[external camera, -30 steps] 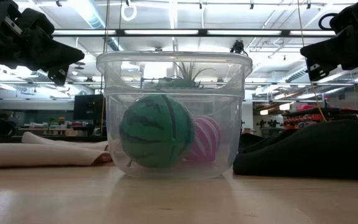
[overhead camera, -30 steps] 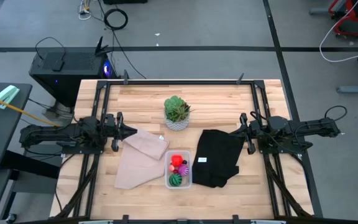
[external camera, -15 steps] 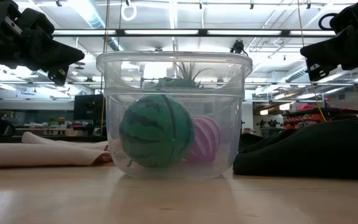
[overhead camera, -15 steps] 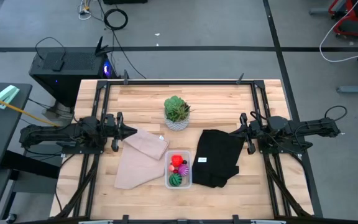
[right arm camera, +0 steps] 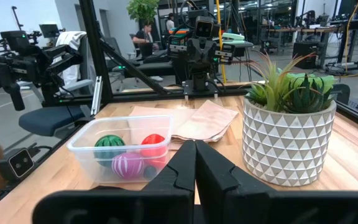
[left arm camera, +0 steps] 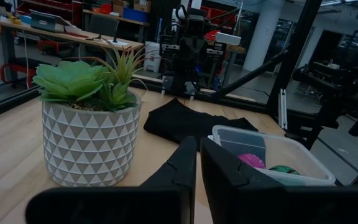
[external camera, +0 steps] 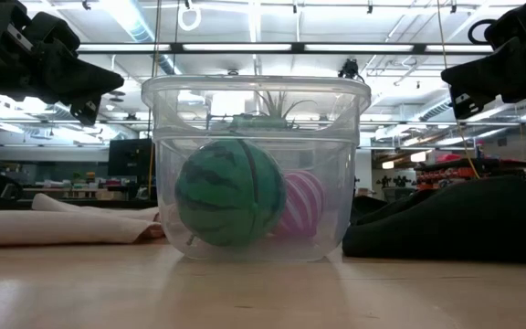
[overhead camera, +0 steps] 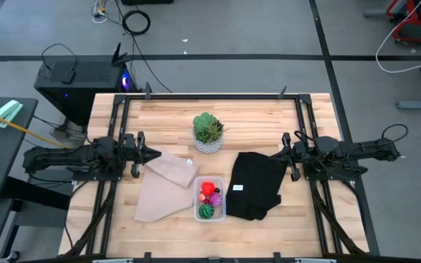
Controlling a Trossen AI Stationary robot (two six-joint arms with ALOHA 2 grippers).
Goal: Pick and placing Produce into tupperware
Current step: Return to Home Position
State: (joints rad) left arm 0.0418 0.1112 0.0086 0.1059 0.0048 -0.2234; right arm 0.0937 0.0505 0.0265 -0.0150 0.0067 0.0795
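One tupperware (overhead camera: 210, 201) stands on the desk (overhead camera: 167, 117) near its front edge, between one tan cloth (overhead camera: 164, 186) and one black cloth (overhead camera: 258, 184). Several produce items lie inside it, among them one dark green striped ball (overhead camera: 207, 210), one magenta striped ball (overhead camera: 215, 198) and one red piece (overhead camera: 208, 188). One potted plant (overhead camera: 208, 132) stands behind the tupperware. The left tool (left arm camera: 198, 143) hangs above the tan cloth's edge, fingers together. The right tool (right arm camera: 196, 144) hangs above the black cloth's edge, fingers together, holding nothing.
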